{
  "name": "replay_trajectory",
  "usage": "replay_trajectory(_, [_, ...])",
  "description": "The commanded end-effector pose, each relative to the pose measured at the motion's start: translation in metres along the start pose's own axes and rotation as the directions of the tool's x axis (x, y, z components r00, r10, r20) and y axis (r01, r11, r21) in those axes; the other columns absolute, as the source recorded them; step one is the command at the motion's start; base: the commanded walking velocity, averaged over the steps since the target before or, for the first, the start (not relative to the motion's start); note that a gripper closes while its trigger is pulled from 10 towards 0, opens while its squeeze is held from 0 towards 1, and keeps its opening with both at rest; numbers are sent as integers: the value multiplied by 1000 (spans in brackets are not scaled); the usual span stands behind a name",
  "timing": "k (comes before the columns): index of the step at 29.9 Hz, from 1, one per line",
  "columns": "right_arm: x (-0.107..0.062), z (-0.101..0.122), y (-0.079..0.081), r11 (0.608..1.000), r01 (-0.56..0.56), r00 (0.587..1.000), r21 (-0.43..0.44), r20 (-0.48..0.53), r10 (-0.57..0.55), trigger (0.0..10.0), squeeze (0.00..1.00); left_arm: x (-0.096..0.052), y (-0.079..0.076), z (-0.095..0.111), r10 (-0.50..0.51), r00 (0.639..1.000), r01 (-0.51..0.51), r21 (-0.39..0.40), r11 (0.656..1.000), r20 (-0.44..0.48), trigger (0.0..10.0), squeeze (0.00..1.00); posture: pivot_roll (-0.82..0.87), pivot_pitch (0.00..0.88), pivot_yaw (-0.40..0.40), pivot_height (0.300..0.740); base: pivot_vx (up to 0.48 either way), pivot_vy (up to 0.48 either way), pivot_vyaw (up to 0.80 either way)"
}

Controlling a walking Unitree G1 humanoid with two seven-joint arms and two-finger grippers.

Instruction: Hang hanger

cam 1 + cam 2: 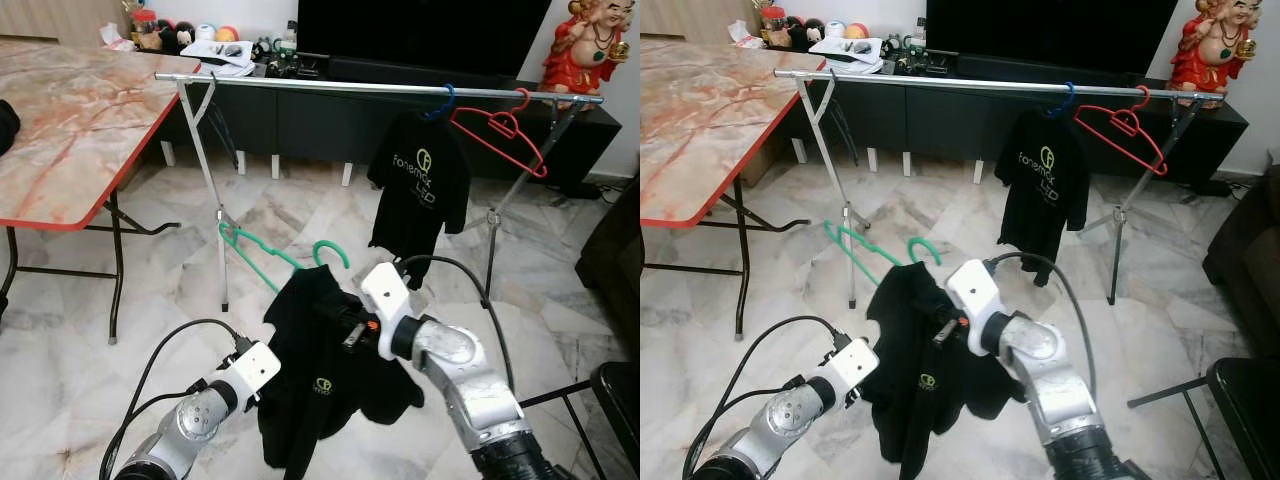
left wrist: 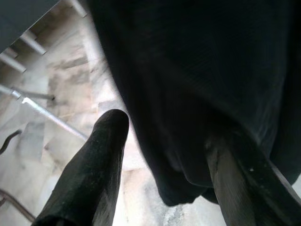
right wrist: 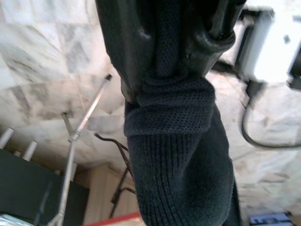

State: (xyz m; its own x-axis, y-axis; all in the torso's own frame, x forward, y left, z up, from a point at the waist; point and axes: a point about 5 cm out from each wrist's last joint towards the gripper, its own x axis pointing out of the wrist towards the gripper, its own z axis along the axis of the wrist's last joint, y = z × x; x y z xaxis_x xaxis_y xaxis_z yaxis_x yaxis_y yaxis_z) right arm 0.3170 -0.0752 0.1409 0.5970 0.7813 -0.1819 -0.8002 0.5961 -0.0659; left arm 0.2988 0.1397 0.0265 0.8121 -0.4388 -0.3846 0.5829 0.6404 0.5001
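We hold our right arm bent forward and inward, and the right gripper [image 3: 174, 52] has its two black fingers [image 3: 127, 42] pressed together on a fold of the black shirt [image 1: 320, 380], so it carries the cloth in front of our body. Our left arm reaches up from the lower left, with its white wrist turned toward the same shirt, and the left gripper [image 2: 174, 155] has its fingers [image 2: 101, 160] spread apart, one on the free side and the other one under the hanging cloth. The two grippers are near each other, the left lower than the right.
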Motion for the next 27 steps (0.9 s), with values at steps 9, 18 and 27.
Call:
replay_trajectory(9, [-1, 17, 8, 1000, 2, 1000, -16, 25, -1, 0, 0, 2, -17, -4, -162, 986, 164, 69, 984, -27, 10000, 0, 45, 95, -79, 740, 0, 0, 0])
replay_trajectory(18, [3, 26, 11, 1000, -8, 999, -15, 46, 8, 0, 0, 2, -15, -9, -178, 982, 182, 72, 981, -60, 10000, 0, 47, 100, -77, 740, 0, 0, 0])
replay_trajectory(27, [5, 35, 14, 1000, -21, 997, -18, 67, 22, 0, 0, 6, -5, -9, -63, 994, 71, 89, 994, -87, 10000, 0, 41, 99, -78, 740, 0, 0, 0])
